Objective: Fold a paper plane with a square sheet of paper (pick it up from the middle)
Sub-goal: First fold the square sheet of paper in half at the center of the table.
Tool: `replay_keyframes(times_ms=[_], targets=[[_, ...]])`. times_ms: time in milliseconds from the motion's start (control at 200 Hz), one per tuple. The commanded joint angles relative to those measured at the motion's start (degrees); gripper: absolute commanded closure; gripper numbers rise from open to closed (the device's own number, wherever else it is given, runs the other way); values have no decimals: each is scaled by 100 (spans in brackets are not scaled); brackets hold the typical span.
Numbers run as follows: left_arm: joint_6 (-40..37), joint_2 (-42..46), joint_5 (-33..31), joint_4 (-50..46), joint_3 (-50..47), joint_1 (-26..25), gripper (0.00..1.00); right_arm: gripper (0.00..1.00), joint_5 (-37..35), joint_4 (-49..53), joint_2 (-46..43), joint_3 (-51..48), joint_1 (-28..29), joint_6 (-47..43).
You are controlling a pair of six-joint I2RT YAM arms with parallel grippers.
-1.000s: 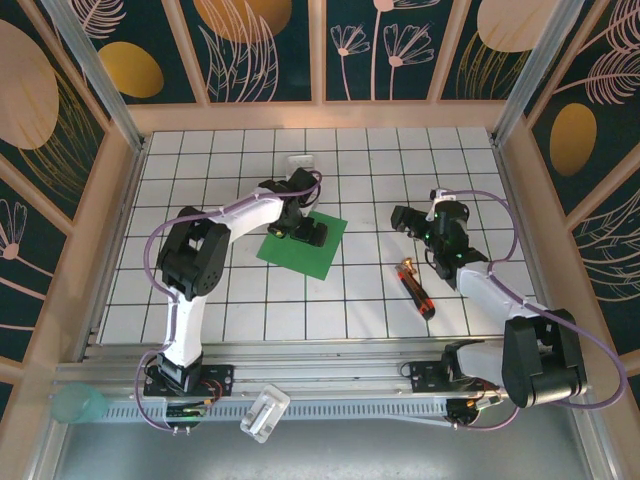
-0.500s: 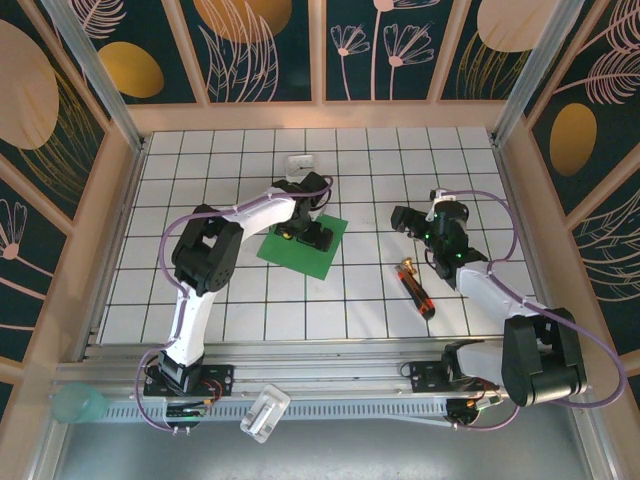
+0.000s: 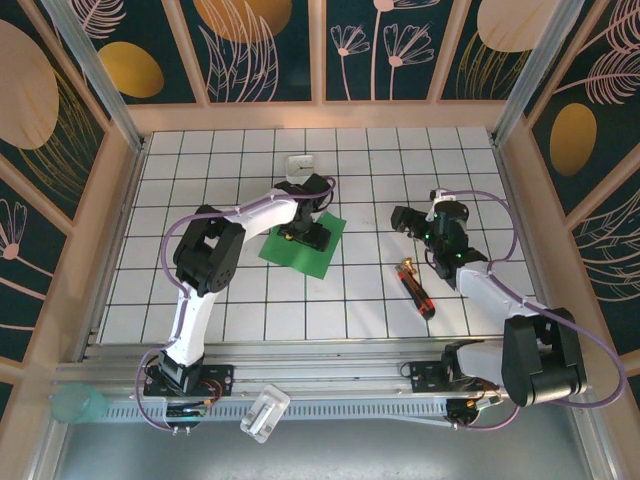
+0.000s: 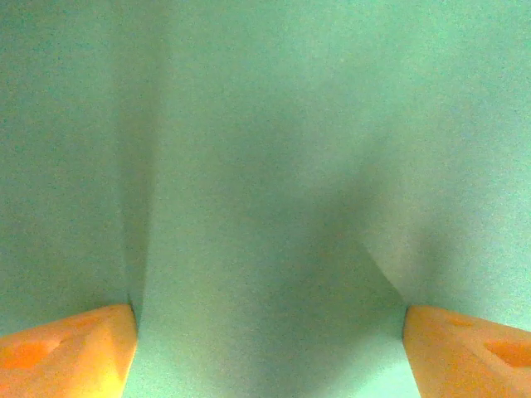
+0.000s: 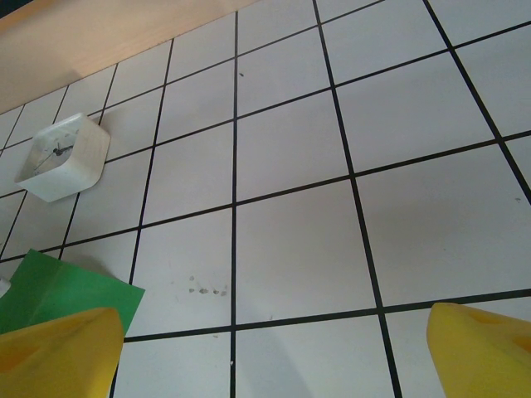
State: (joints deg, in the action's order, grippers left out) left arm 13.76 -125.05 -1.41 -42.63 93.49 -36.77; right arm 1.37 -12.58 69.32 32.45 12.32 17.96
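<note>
Square sheet of paper (image 3: pixel 292 256): flat, just left of frame centre | left gripper (image 3: pixel 306 234): nearer, directly over its middle, fingers spread, tips on paper | right gripper (image 3: pixel 408 220): spread, empty, well right.

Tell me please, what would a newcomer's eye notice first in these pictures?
The bright green square sheet of paper near the middle of the white tiled table stands out first, with the left gripper down on it, jaws apart. To its right lies a red-and-black screwdriver, near the open right gripper.
</note>
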Motion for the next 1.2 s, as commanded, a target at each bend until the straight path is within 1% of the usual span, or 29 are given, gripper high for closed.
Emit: replay_keyframes(times_ms=[0,110,215,260,290,315,345,380,430,460,490,500,505,555,595,641,711,746,806,911,1026,1081,1131,1196], targets=[[101,-141,-22,40,-332,-33,18,5,-99,63,76,26,-36,-75],[165,34,173,355,-447,-34,22,5,-79,63,116,42,-36,-52],[362,274,471,820,-630,-25,33,5,-45,89,126,78,-37,-29],[487,425,739,1129,-779,-30,39,5,-40,113,119,99,-41,-37],[586,569,954,1376,-908,-14,45,5,-29,139,104,108,-36,-32],[690,709,1230,1646,-1042,1,49,5,-32,161,96,119,-37,-36],[815,906,1659,2006,-1242,33,56,5,-31,196,67,142,-36,-31],[1057,1181,2289,2617,-1554,83,61,5,-35,262,27,171,-38,-35],[1669,1708,3168,3876,-2191,181,63,5,-14,373,-44,224,-42,-33],[2329,2018,3663,4933,-2673,255,64,5,1,442,-113,256,-43,-30],[3039,2309,4026,6027,-3150,336,64,5,26,502,-196,283,-33,-21],[3261,2385,4129,6348,-3319,363,63,5,34,520,-221,287,-33,-14],[3368,2413,4165,6348,-3394,381,63,5,41,528,-236,292,-30,-8],[4589,2643,4335,8029,-4114,487,66,5,153,588,-383,319,-20,19],[5291,2653,4359,8981,-4521,534,67,5,321,599,-486,332,-22,47],[5837,2653,4359,9708,-4855,532,67,5,592,579,-564,340,3,82],[6334,2523,4301,10437,-5286,545,67,5,1083,525,-612,363,82,133],[6384,2471,4221,10541,-5447,553,67,5,1268,503,-614,382,161,134],[6231,2394,4119,10393,-5596,552,67,6,1570,447,-566,410,284,137],[5513,2354,3856,9502,-5683,553,66,7,2138,250,-279,409,521,257],[4686,2383,3514,8543,-5704,550,63,12,2495,-127,305,417,842,635],[4330,2373,3332,8053,-5689,554,63,16,2639,-454,628,431,1008,945],[4020,2372,3136,7674,-5665,555,62,23,2811,-823,961,457,1144,1253],[3786,2355,2926,7435,-5684,549,62,33,2927,-1202,1388,536,1330,1646]])
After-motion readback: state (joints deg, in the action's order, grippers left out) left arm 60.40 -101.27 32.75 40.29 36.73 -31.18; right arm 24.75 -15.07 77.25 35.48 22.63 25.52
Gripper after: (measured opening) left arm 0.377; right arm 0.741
